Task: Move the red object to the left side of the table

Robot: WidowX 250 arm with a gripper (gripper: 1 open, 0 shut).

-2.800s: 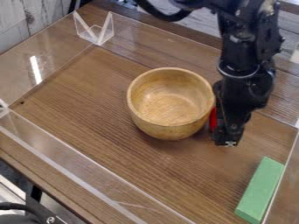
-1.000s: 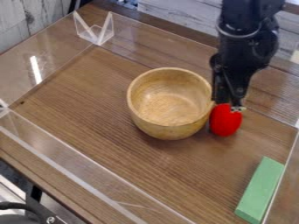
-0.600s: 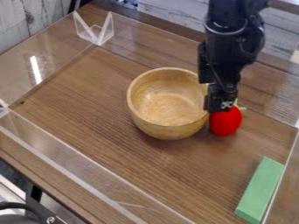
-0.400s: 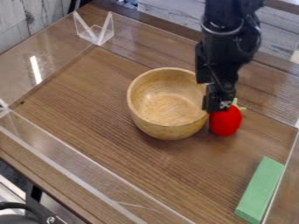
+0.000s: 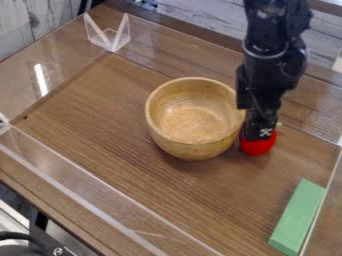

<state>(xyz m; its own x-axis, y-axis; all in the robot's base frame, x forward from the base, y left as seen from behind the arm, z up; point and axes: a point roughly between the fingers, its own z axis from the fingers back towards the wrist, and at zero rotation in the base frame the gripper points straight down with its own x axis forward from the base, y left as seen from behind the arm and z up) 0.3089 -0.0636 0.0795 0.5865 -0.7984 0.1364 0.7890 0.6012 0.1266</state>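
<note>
The red object (image 5: pixel 257 146) is a small toy standing on the table (image 5: pixel 120 110), close to the right of the wooden bowl. My gripper (image 5: pixel 261 133) points down right over it. The fingers (image 5: pixel 249 124) stand apart and reach down around its top, so only its lower red half shows. The jaws look open and have not closed on the toy. The dark arm rises from there to the top edge of the picture.
A round wooden bowl (image 5: pixel 195 118) sits mid-table, just left of the toy. A flat green block (image 5: pixel 298 217) lies at the front right. Clear acrylic walls (image 5: pixel 60 160) edge the table, and a clear stand (image 5: pixel 107 32) sits at the back left.
The gripper has come down and shifted slightly right, from above and behind the toy to straddling its top. Its fingers have spread. Toy and bowl have not moved.
</note>
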